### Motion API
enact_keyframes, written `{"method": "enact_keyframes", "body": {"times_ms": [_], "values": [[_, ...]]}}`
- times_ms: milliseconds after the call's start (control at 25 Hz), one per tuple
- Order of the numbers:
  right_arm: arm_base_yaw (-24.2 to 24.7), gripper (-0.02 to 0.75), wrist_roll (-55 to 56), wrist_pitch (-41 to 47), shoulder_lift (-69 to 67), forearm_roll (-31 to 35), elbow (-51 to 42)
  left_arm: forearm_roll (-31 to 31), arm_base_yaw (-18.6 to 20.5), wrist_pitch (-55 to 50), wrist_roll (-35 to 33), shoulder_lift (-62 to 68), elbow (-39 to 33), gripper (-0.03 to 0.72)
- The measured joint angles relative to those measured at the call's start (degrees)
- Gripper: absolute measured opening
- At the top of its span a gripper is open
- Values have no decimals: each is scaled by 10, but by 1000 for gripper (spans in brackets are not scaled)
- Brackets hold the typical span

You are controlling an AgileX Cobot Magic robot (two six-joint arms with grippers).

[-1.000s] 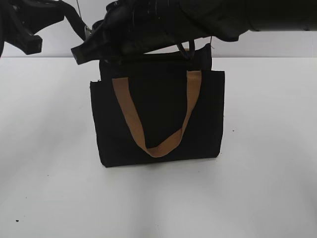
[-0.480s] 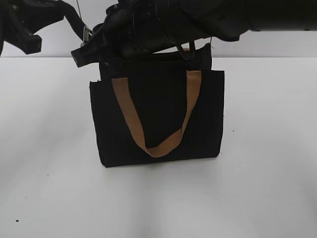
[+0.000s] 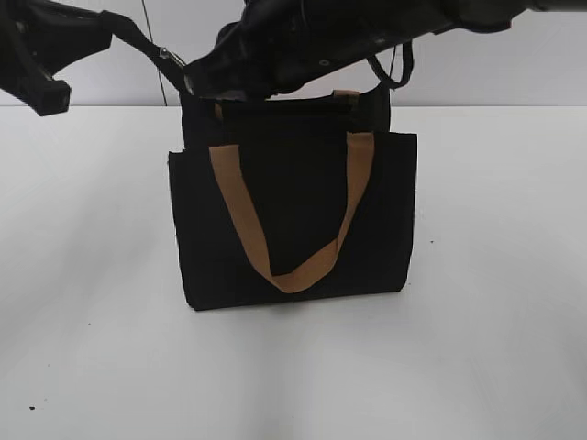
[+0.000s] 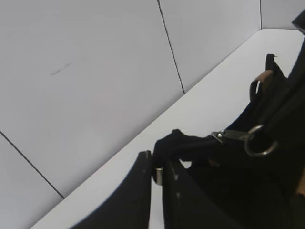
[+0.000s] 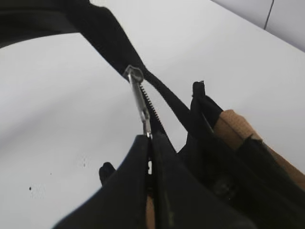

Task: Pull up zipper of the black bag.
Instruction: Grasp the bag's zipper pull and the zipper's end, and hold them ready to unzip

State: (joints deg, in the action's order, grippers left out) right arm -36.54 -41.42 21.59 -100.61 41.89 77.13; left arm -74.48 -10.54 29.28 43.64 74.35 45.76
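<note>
Right wrist view: right gripper (image 5: 149, 139) pinches the zipper (image 5: 137, 98) tab, tab running straight away from its fingertips along the black bag's (image 3: 293, 220) top edge; left gripper (image 4: 157, 172) clamps the bag's end fabric.

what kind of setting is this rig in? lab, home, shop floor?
Most likely a lab or test bench: a bare white table, plain panelled white walls behind it, and nothing set out but the black bag the two arms are working on.
</note>
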Motion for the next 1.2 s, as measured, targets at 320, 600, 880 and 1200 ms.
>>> {"method": "enact_keyframes", "body": {"times_ms": [320, 600, 880, 1200], "values": [[35, -13, 0, 88, 1, -5, 1, 0, 0, 0, 0, -11, -38, 32], [46, -13, 9, 107, 1, -56, 1, 0, 0, -35, 0, -17, -48, 32], [47, -13, 22, 84, 1, -100, 1, 0, -3, -90, 0, -17, -48, 32], [47, -13, 34, 63, 1, -133, 1, 2, -4, -115, 0, -17, -57, 32]]}}
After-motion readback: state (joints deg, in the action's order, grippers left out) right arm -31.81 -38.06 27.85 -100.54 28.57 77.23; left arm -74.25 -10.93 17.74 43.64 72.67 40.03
